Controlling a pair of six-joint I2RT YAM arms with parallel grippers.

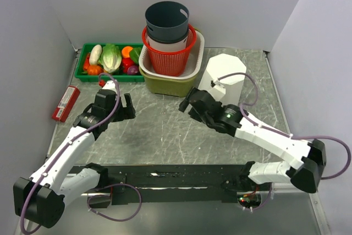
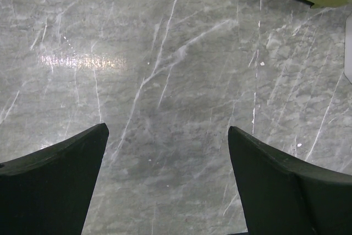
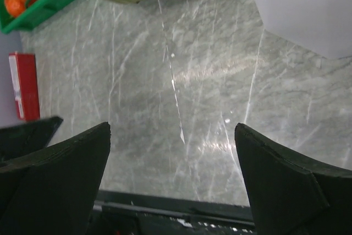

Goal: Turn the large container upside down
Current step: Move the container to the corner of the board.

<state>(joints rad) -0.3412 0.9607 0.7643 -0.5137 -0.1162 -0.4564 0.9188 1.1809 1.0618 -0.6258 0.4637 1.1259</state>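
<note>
Large white container (image 1: 223,78) stands near the desk's (image 1: 165,130) far right corner, closed face up, beside the olive tub (image 1: 165,83). Jaws spread and empty on left gripper (image 2: 167,127) and right gripper (image 3: 171,126).

The left gripper (image 1: 128,108) is hovering left of centre, jaws gaping wide, pointing right; the right gripper (image 1: 187,102) is hanging opposite, jaws equally wide, pointing left.
</note>
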